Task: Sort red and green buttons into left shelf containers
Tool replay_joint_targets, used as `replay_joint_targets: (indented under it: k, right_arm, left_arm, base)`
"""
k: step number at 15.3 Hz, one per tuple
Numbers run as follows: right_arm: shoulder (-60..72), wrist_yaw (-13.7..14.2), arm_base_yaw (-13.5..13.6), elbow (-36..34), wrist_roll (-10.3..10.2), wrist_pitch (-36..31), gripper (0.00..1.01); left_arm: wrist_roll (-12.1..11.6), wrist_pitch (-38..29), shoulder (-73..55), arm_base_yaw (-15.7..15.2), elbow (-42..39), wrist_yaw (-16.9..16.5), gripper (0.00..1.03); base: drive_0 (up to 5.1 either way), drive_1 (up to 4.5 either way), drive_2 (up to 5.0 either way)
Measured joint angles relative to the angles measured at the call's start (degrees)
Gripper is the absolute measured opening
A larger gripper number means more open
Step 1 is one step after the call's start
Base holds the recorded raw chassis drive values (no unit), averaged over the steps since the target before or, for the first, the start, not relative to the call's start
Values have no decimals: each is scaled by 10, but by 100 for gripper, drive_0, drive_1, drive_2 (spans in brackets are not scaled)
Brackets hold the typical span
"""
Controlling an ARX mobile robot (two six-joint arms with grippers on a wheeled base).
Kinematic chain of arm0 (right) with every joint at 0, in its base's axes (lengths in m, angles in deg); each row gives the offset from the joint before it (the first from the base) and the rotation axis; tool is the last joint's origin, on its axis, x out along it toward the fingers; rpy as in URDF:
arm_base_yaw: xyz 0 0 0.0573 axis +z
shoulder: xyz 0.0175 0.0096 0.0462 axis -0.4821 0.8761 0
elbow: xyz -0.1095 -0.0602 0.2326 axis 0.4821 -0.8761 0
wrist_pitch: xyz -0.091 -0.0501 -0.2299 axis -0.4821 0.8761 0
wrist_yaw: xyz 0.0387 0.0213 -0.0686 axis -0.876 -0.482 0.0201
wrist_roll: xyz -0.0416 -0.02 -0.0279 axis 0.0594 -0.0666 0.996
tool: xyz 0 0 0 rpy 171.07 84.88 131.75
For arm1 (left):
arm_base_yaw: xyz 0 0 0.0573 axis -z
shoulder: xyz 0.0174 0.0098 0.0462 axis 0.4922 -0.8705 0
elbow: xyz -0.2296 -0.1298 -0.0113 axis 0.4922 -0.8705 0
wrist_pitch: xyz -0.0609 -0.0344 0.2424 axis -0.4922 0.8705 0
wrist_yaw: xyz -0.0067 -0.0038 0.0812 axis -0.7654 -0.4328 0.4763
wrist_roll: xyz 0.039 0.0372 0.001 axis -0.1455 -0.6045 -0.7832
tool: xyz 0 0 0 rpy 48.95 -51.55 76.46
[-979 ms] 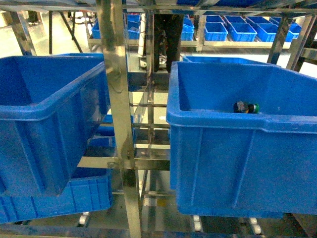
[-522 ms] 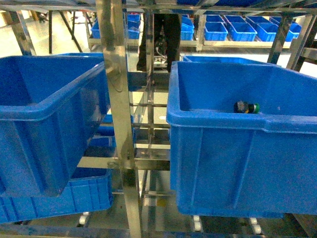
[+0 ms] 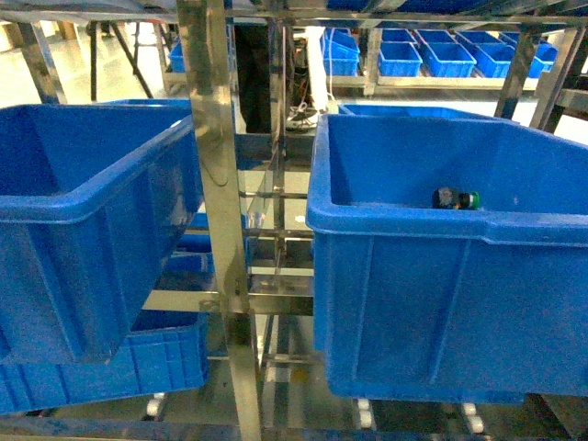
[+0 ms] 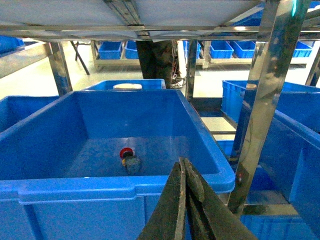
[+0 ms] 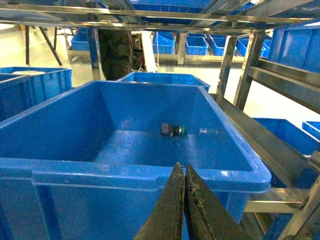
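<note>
By our reading, the sorting looked finished, or nearly so: each of the 2 buttons already lay in its own crate. The red button (image 4: 126, 155) rested on the floor of the left crate (image 4: 125, 185), near the middle and towards the near wall. The green button (image 5: 173, 130) lay on its side on the floor of the right crate (image 5: 150, 177), towards the far wall (the head view showed it close to that crate's right half). Both tools were clenched and empty. The left gripper (image 4: 186, 172) hung outside its crate's near rim, well apart from the red button. The right gripper (image 5: 182, 175) sat likewise before its crate's near rim.
</note>
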Motion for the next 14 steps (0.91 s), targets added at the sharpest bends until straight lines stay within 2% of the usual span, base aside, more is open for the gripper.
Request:
replay_joint_targets:
  k: [1, 2, 3, 6, 7, 14]
  right_arm:
    - [-16, -7, -5, -7, 0, 9, 2]
    - [-39, -51, -43, -16, 0, 22, 2]
    - [-68, -50, -58, -27, -1, 40, 2]
    - [-136, -56, -54, -45, -2, 89, 2]
    - [-137, -56, -54, -59, -2, 58, 2]
    - [-243, -56, -54, -63, -2, 170, 2]
  left_arm:
    - [0, 0, 12, 0, -11, 0, 2]
    - [0, 4, 26, 0, -24, 0, 2]
    - [0, 11, 44, 0, -38, 0, 2]
    - [0, 31, 91, 0, -63, 0, 2]
    - [0, 37, 100, 0, -67, 0, 2]
    - [0, 69, 168, 0, -96, -2, 2]
  base:
    - [0, 0, 0]
    - [0, 0, 0]
    - [0, 0, 0]
    - [0, 0, 0]
    - [0, 0, 0]
    - [0, 0, 0]
